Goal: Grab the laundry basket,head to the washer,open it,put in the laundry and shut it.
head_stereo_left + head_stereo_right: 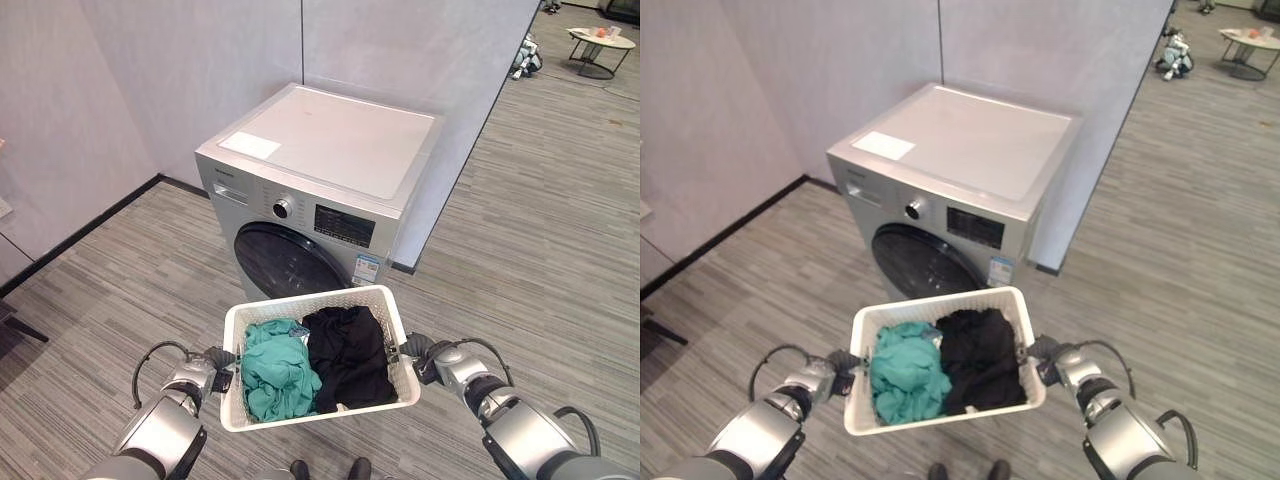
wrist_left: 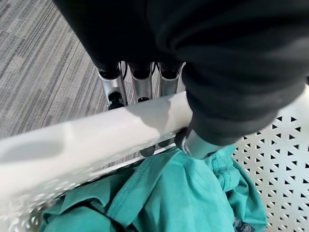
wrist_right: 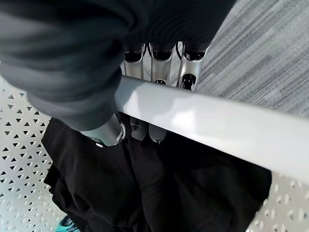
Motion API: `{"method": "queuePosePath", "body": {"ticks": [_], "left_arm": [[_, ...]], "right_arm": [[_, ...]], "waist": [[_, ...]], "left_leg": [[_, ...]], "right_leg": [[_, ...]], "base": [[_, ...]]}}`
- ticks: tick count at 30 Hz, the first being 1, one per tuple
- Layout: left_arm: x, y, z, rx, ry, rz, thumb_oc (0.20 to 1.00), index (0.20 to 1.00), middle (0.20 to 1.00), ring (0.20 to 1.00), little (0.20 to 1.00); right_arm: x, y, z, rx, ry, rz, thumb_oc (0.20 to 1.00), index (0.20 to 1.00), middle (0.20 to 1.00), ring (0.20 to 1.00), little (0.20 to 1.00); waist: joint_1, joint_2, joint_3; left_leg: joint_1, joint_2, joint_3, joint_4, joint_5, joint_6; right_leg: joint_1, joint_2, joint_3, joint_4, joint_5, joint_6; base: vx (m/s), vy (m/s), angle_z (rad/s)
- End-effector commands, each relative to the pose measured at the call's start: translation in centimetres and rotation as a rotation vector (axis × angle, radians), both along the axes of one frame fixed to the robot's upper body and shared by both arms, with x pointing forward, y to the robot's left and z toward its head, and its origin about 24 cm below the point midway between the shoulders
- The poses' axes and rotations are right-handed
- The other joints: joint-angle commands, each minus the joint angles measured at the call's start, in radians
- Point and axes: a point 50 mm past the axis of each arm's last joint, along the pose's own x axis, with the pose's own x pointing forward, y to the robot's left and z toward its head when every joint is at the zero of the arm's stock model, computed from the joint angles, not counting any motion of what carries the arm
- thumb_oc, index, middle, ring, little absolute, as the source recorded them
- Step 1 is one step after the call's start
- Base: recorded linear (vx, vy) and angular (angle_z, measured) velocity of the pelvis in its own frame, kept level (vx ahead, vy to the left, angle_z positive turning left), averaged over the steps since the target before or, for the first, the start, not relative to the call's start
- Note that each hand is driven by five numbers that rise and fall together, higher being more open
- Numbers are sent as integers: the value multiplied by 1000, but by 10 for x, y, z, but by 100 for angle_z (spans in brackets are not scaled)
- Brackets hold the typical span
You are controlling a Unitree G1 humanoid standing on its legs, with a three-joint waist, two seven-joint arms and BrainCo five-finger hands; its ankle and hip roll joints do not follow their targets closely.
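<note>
The white laundry basket (image 1: pixel 400 325) hung off the floor between both arms, just in front of the silver washer (image 1: pixel 330 160), whose dark round door (image 1: pixel 283 262) was closed. The left robot hand (image 2: pixel 140 87) clenched the basket's rim at 9 o'clock, the right robot hand (image 3: pixel 159 67) at 3 o'clock. Inside lay a teal garment (image 1: pixel 275 370) beside black clothing (image 1: pixel 350 355).
</note>
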Motion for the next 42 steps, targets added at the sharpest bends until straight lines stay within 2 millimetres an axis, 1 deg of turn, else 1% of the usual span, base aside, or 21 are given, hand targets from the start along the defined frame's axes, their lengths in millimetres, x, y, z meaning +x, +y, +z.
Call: {"method": "queuePosePath", "body": {"ticks": [1, 7, 10, 14, 16, 18, 19, 20, 21, 22, 23, 24, 25, 27, 30, 31, 34, 36, 37, 38, 42], "left_arm": [[43, -29, 31, -94, -176, -92, 200, 200, 200, 200, 200], [36, -15, 28, -90, -168, -67, 200, 200, 200, 200, 200], [28, 2, 26, -61, -146, -67, 200, 200, 200, 200, 200], [29, 28, 39, 3, -149, -129, 200, 200, 200, 200, 200], [41, 53, 71, 76, -203, -217, 200, 200, 200, 200, 200], [53, 66, 107, 126, -273, -314, 200, 200, 200, 200, 200], [53, 66, 107, 126, -273, -314, 200, 200, 200, 200, 200], [65, 76, 153, 175, -346, -408, 200, 200, 200, 200, 200], [65, 76, 154, 176, -346, -408, 200, 200, 200, 200, 200], [76, 76, 196, 247, -393, -506, 200, 200, 200, 200, 200], [76, 76, 196, 248, -393, -506, 200, 200, 200, 200, 200], [84, 76, 230, 322, -418, -568, 200, 200, 200, 200, 200], [84, 75, 231, 323, -419, -569, 200, 200, 200, 200, 200], [100, 73, 280, 425, -481, -595, 200, 200, 200, 200, 200], [108, 66, 304, 453, -527, -601, 200, 200, 200, 200, 200], [108, 66, 304, 453, -527, -601, 200, 200, 200, 200, 200], [121, 59, 336, 508, -580, -569, 200, 200, 200, 200, 200], [123, 60, 340, 519, -588, -554, 200, 200, 200, 200, 200], [127, 63, 349, 537, -611, -496, 200, 200, 200, 200, 200], [127, 63, 349, 537, -611, -496, 200, 200, 200, 200, 200], [134, 59, 366, 489, -712, -403, 200, 200, 200, 200, 200]], "right_arm": [[35, 43, 37, 88, -178, 176, 200, 200, 200, 200, 200], [37, 66, 53, 104, -236, 352, 200, 200, 200, 200, 200], [38, 89, 68, 148, -270, 475, 200, 200, 200, 200, 200], [41, 114, 92, 213, -308, 593, 200, 200, 200, 200, 200], [46, 125, 118, 216, -335, 702, 200, 200, 200, 200, 200], [49, 122, 135, 218, -355, 738, 200, 200, 200, 200, 200], [49, 122, 135, 218, -356, 738, 200, 200, 200, 200, 200], [56, 119, 161, 202, -395, 779, 200, 200, 200, 200, 200], [56, 119, 162, 203, -396, 778, 200, 200, 200, 200, 200], [64, 112, 185, 144, -440, 801, 200, 200, 200, 200, 200], [65, 111, 185, 145, -441, 800, 200, 200, 200, 200, 200], [73, 103, 206, 84, -478, 800, 200, 200, 200, 200, 200], [73, 103, 207, 85, -479, 798, 200, 200, 200, 200, 200], [87, 91, 249, 4, -566, 775, 200, 200, 200, 200, 200], [94, 86, 274, -30, -625, 751, 200, 200, 200, 200, 200], [94, 86, 274, -30, -625, 750, 200, 200, 200, 200, 200], [105, 82, 323, -85, -751, 688, 200, 200, 200, 200, 200], [105, 83, 331, -81, -771, 680, 200, 200, 200, 200, 200], [108, 82, 352, -87, -824, 650, 200, 200, 200, 200, 200], [108, 82, 352, -87, -824, 650, 200, 200, 200, 200, 200], [116, 64, 385, -83, -915, 502, 200, 200, 200, 200, 200]], "waist": [[4, 0, -11], [16, -2, -18], [33, -3, -18], [56, 1, -17], [74, 4, -18], [87, 3, -21], [86, 2, -24], [104, 3, -28], [103, 2, -30], [114, 3, -33], [114, 1, -35], [123, 2, -41], [123, -1, -43], [129, -8, -56], [128, -12, -64], [128, -13, -65], [125, -21, -73], [122, -24, -79], [116, -28, -83], [116, -28, -84], [92, -33, -74]], "left_leg": [[-49, 109, 4, -13, 85, -98], [-36, 111, 3, -30, 89, -101], [-35, 113, -3, -33, 90, -104], [-37, 112, -9, -33, 92, -107], [-33, 113, -12, -36, 93, -109], [-31, 111, -17, -37, 94, -111], [-35, 110, -18, -37, 96, -111], [-30, 110, -24, -41, 98, -114], [-34, 109, -25, -41, 100, -114], [-28, 108, -31, -49, 104, -118], [-33, 107, -32, -49, 105, -117], [-25, 107, -37, -59, 109, -121], [-29, 106, -38, -59, 110, -121], [-20, 108, -40, -71, 115, -129], [-22, 109, -42, -73, 116, -130], [-23, 109, -43, -73, 116, -130], [-16, 112, -36, -83, 115, -134], [-20, 111, -35, -84, 116, -135], [-19, 112, -28, -87, 117, -136], [-20, 112, -29, -87, 117, -136], [-31, 114, -13, -84, 115, -136]], "right_leg": [[30, -98, 30, 21, -27, 144], [38, -97, 26, 14, -27, 144], [45, -97, 17, 11, -28, 144], [51, -99, 9, 6, -26, 145], [61, -98, 1, 0, -25, 145], [68, -98, -6, -3, -25, 146], [65, -98, -7, -3, -23, 146], [76, -98, -17, -9, -22, 150], [73, -99, -18, -9, -21, 150], [83, -98, -29, -13, -20, 153], [80, -98, -30, -14, -19, 153], [92, -97, -39, -20, -18, 157], [89, -97, -41, -20, -16, 157], [101, -94, -54, -30, -13, 164], [100, -93, -59, -34, -11, 165], [99, -93, -59, -34, -11, 165], [100, -93, -55, -43, -2, 171], [96, -93, -53, -47, 1, 173], [93, -94, -49, -52, 5, 175], [92, -94, -49, -52, 5, 175], [67, -98, -22, -54, 18, 178]], "base": [[0, 0, 0], [0, 0, 0], [1, -4, 1], [7, -10, 7], [34, -20, 16], [33, -14, 14], [42, -21, 8], [26, -15, 14], [52, -27, 24], [18, -10, 31], [47, -20, 24], [21, -7, 19], [45, -14, 19], [46, -6, 26], [31, 7, 1], [38, 14, 0], [49, 11, 0], [16, 12, -2], [18, 20, -4], [20, 33, -8], [-19, 44, -5]]}}
